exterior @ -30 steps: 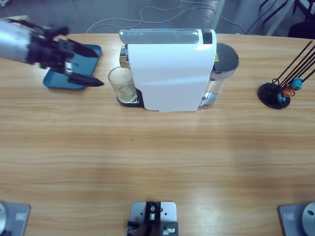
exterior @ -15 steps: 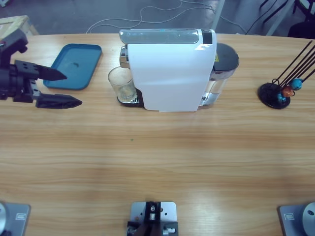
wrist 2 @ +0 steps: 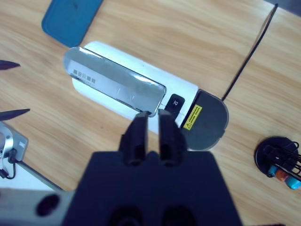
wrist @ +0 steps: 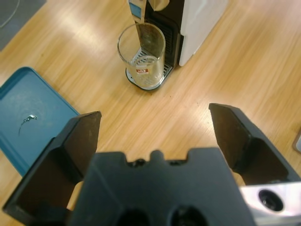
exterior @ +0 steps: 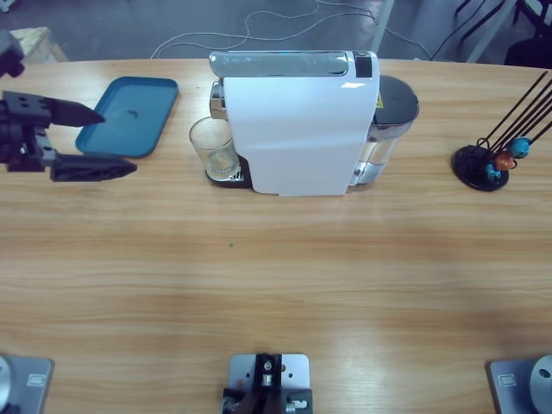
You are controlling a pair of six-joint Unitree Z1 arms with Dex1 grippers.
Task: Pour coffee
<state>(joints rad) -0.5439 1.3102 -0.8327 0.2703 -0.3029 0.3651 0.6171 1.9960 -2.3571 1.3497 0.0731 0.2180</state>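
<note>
A small clear glass cup (exterior: 213,148) stands on the drip grid under the spout of the white coffee machine (exterior: 302,129). In the left wrist view the cup (wrist: 141,55) looks clear down to its base and no coffee shows in it. My left gripper (exterior: 119,141) comes in from the left edge, a good way left of the cup. It is open (wrist: 154,113), with nothing between its jaws. My right gripper (wrist 2: 151,115) is out of the high view. It hangs high above the machine (wrist 2: 122,89), jaws shut on nothing.
A blue tray (exterior: 142,103) lies at the back left, beside the left gripper's far jaw. The machine's dark water tank (exterior: 395,102) sits on its right end. A black capsule stand (exterior: 483,166) with coloured capsules is at the far right.
My left gripper has pulled back from close beside the cup, over the tray, to the table's left edge. It has stayed open. The cup and machine have not moved.
</note>
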